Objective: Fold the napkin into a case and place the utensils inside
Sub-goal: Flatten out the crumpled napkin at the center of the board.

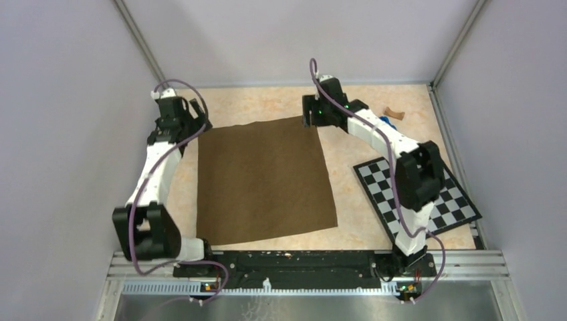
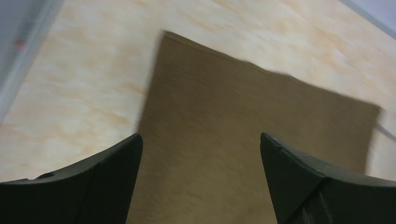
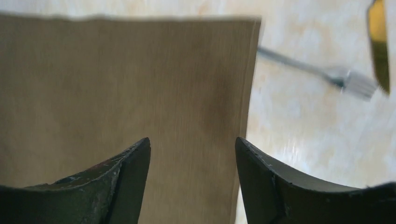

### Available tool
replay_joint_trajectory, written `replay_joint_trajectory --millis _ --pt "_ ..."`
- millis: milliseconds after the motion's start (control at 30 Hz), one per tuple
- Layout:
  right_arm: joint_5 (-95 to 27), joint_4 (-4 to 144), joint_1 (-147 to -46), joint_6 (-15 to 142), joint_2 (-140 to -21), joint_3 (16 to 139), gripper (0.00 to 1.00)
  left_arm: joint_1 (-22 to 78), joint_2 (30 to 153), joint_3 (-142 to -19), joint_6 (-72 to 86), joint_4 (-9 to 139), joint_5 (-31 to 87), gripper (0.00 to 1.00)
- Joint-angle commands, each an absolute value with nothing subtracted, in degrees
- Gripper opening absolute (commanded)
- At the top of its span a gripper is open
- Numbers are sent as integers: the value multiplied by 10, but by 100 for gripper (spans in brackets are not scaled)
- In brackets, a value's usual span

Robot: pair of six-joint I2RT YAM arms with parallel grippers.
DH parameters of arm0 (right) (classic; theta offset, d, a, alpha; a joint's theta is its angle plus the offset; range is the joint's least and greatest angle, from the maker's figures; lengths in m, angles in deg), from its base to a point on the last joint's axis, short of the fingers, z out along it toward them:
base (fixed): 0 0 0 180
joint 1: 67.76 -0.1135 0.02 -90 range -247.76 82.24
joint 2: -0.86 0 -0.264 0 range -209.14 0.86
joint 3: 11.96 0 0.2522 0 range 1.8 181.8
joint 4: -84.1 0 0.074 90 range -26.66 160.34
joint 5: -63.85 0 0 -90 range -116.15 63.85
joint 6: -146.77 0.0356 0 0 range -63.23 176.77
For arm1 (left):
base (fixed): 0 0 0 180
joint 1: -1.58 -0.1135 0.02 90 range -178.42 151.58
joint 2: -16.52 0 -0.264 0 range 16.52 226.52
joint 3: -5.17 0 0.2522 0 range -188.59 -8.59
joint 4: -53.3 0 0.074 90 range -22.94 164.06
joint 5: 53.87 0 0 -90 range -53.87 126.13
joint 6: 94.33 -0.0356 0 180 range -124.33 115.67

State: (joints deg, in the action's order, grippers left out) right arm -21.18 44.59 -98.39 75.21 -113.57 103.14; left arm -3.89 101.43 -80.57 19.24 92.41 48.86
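Observation:
The dark brown napkin point(image 1: 264, 180) lies spread flat on the table, roughly square. My left gripper point(image 1: 199, 115) hovers over its far left corner, jaws wide open and empty, with the napkin point(image 2: 233, 126) below my left gripper point(image 2: 201, 136). Above the far right corner is my right gripper point(image 1: 309, 118), also open and empty. The right wrist view has the napkin point(image 3: 116, 84) edge running under my right gripper point(image 3: 192, 140). Off the cloth lie a blurred silver fork point(image 3: 327, 74) and the yellow part of the knife point(image 3: 379, 42). The top view hides both utensils.
A black-and-white checkered board point(image 1: 441, 200) lies at the right, partly under the right arm. A blue toy point(image 1: 386, 122) and a small brown object point(image 1: 396, 114) sit at the far right. Grey walls enclose the table.

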Motion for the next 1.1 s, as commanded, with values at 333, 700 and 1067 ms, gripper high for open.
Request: replay_joint_trajectory --millis 333,700,1067 --pt "-382 644 -895 840 -1152 884 74 -27 876 -548 233 782 3 99" --pt "-363 688 -888 901 -1277 965 74 -26 820 -467 253 764 -19 99" --pt "-297 756 -850 966 -1326 1001 72 -27 805 -472 271 786 3 99"
